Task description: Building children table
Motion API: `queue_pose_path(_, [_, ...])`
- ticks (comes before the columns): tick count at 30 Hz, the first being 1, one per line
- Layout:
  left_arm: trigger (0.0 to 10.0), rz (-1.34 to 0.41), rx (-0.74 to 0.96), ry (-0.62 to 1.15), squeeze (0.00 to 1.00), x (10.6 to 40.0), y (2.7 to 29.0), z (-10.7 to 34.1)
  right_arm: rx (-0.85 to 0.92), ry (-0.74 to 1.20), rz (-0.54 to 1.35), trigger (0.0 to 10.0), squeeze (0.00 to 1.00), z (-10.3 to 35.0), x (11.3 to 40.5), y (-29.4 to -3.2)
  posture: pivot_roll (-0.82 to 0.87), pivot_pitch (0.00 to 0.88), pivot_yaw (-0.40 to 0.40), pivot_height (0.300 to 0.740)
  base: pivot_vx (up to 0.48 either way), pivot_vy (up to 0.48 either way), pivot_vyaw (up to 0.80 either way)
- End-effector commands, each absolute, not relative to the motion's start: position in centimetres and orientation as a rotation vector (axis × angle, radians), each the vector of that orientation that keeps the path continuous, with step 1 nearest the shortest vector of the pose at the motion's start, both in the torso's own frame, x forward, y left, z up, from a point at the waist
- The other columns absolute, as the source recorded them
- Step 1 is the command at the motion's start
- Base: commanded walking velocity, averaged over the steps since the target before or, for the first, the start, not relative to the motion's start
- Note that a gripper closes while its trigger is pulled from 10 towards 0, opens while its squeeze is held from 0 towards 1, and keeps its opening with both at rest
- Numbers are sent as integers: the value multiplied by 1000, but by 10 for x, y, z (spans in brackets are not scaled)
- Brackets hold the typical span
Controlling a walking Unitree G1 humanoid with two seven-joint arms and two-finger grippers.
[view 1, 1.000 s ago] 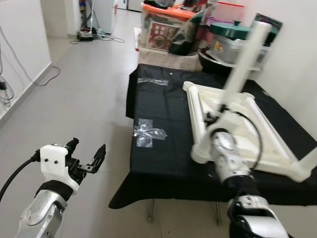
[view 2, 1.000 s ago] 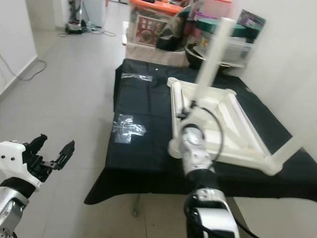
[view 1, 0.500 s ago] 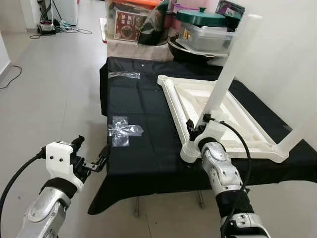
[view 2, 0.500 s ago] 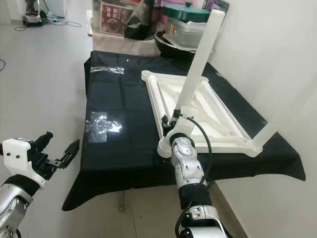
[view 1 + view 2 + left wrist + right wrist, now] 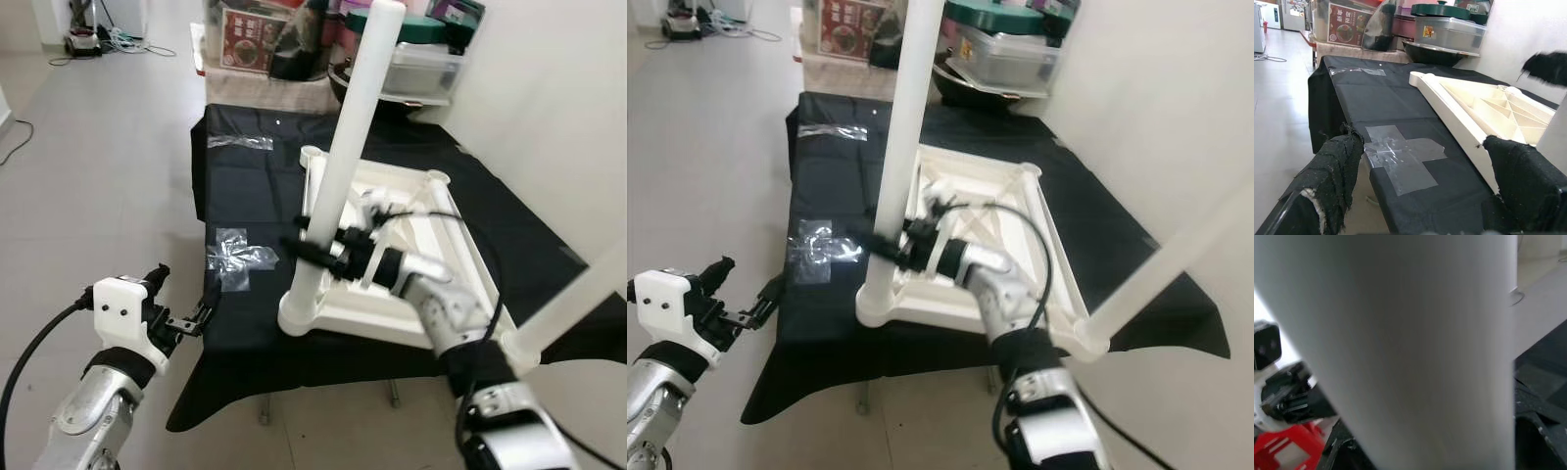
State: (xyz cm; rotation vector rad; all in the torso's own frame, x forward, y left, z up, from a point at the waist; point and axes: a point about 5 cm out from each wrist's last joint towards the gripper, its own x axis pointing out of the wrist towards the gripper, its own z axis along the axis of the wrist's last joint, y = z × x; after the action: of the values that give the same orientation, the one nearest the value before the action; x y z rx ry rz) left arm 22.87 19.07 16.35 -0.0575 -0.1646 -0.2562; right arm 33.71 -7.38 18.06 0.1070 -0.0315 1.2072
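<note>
Home room, lived-in: pale tiled floor [image 5: 118,166], white walls, black-cloth-covered table [image 5: 245,186] ahead of the left gripper [image 5: 181,304]. Beyond the right gripper [image 5: 318,245], stacked storage boxes [image 5: 411,64], a cooking pot [image 5: 1444,32], cables on floor [image 5: 98,39].

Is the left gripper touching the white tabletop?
No. The left gripper hangs open over the floor beside the black cloth, apart from the white tabletop, whose near leg the right gripper clasps.

Head stereo looks down; wrist cams close (both see table leg [image 5: 338,176]).
</note>
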Motion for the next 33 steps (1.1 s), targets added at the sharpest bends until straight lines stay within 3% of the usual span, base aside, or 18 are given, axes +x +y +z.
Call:
queue_pose_path(1, [10000, -260, -72, -150, 0, 228, 188, 159, 85, 8, 1191, 9922, 0, 168, 335, -66, 184, 0, -204, 740, 0, 0, 0])
queue_pose_path(2, [10000, -260, -72, -150, 0, 228, 188, 159, 85, 8, 1191, 9922, 0, 168, 335, -66, 184, 0, -204, 740, 0, 0, 0])
queue_pose_path(4, [10000, -261, -73, -150, 0, 227, 188, 159, 95, -17, 1023, 0, 0, 164, 348, -68, 171, 0, -198, 740, 0, 0, 0])
queue_pose_path(5, [10000, -261, -73, -150, 0, 227, 188, 159, 95, -17, 1023, 0, 0, 164, 348, -68, 171, 0, -198, 740, 0, 0, 0])
queue_pose_path(6, [10000, -263, -74, -150, 0, 227, 188, 160, 69, 9, 852, 0, 0, 158, 358, -76, 169, 0, -198, 740, 0, 0, 0])
queue_pose_path(8, [10000, -263, -74, -150, 0, 227, 188, 160, 69, 9, 852, 0, 0, 158, 358, -76, 169, 0, -198, 740, 0, 0, 0])
queue_pose_path(10, [10000, -265, -75, -152, 0, 226, 188, 160, 31, 137, 252, 0, 0, 138, 378, -123, 156, 0, -194, 740, 0, 0, 0])
queue_pose_path(11, [10000, -265, -75, -152, 0, 226, 188, 160, 31, 137, 252, 0, 0, 138, 378, -123, 156, 0, -194, 740, 0, 0, 0])
queue_pose_path(13, [10000, -266, -76, -154, 0, 226, 188, 161, -12, 256, -226, 0, 0, 117, 369, -177, 157, 0, -194, 740, 0, 0, 0])
queue_pose_path(16, [10000, -265, -76, -154, 0, 227, 188, 161, -47, 254, -298, 0, 0, 115, 362, -186, 156, 0, -193, 740, 0, 0, 0])
queue_pose_path(17, [10000, -265, -76, -153, 0, 227, 188, 161, -48, 257, -262, 4196, 0, 114, 357, -181, 149, 0, -186, 740, 0, 0, 0])
queue_pose_path(18, [10000, -265, -76, -153, 0, 227, 188, 161, -48, 257, -262, 4196, 0, 114, 357, -181, 149, 0, -186, 740, 0, 0, 0])
queue_pose_path(19, [10000, -266, -76, -153, 0, 227, 188, 161, -35, 233, -188, 10000, 0, 119, 356, -170, 144, 0, -185, 740, 0, 0, 0])
queue_pose_path(21, [10000, -267, -76, -153, 0, 227, 188, 161, -29, 148, -68, 10000, 0, 128, 357, -156, 143, 0, -184, 740, 0, 0, 0])
queue_pose_path(22, [10000, -267, -76, -153, 0, 228, 189, 161, 16, 89, 2, 10000, 1000, 135, 357, -147, 145, 0, -184, 740, 0, 0, 0])
queue_pose_path(26, [10000, -267, -76, -154, 0, 228, 189, 161, 105, -4, 179, 10000, 1000, 151, 363, -129, 146, 0, -187, 740, 0, 0, 0])
queue_pose_path(27, [10000, -266, -76, -155, 0, 228, 189, 161, 131, -37, 271, 10000, 0, 160, 366, -121, 146, 0, -187, 740, 0, 0, 0])
queue_pose_path(33, [10000, -265, -78, -157, 0, 230, 189, 161, 132, -120, 708, 10000, 0, 191, 367, -108, 153, 0, -193, 740, 0, 0, 0])
